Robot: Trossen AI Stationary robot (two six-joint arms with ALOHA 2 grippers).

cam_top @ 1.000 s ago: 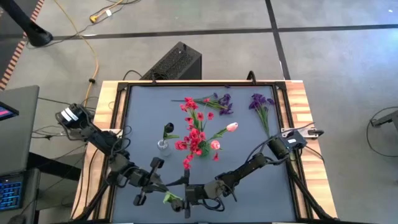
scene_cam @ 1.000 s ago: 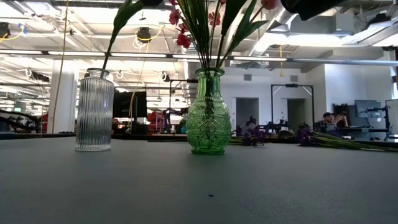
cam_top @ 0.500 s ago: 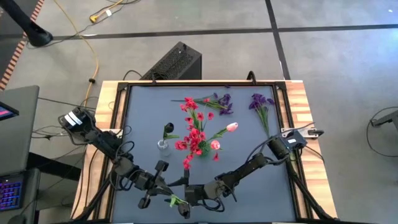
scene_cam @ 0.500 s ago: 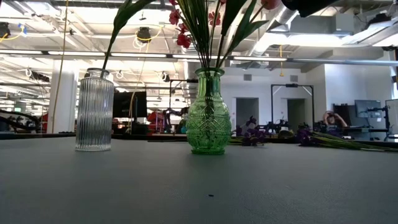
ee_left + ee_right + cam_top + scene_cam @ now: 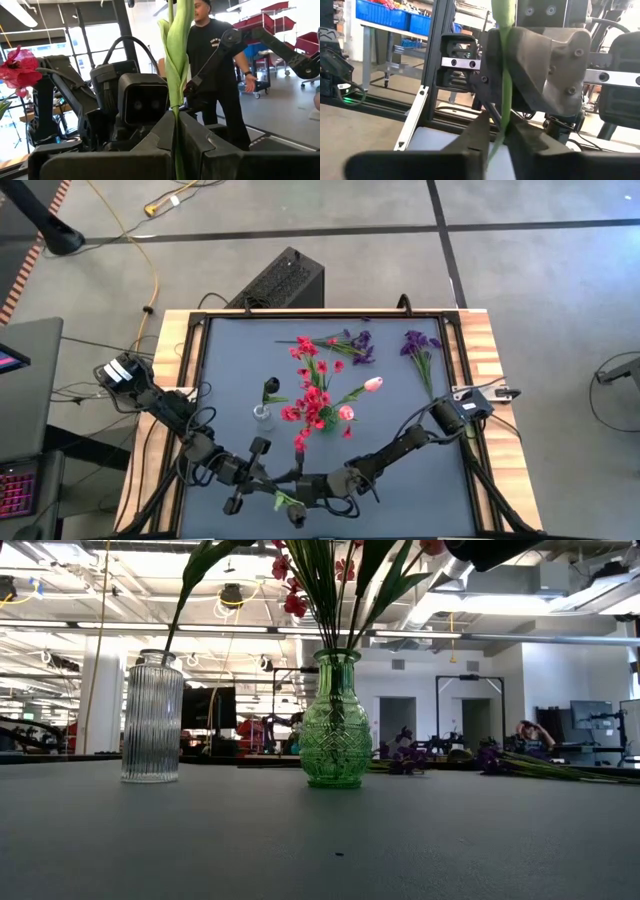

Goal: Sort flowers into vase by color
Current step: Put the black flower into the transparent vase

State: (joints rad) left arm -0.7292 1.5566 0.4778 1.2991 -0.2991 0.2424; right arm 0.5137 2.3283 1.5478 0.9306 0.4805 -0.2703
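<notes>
Both arms meet at the near edge of the counter (image 5: 455, 480). The left gripper (image 5: 176, 131) has its fingers clamped on a green flower stem (image 5: 176, 60), and the right gripper (image 5: 498, 132) is still closing its fingers around the same stem, so only the left gripper holds it yet. A green vase (image 5: 336, 720) carries red flowers (image 5: 312, 402); a clear ribbed vase (image 5: 152, 717) beside it holds a dark tulip (image 5: 270, 387). Purple flowers (image 5: 417, 347) lie on the far counter. Risk: if neither gripper releases cleanly, opposing pulls could bend or kink the thin stem; an early release by both would drop it.
</notes>
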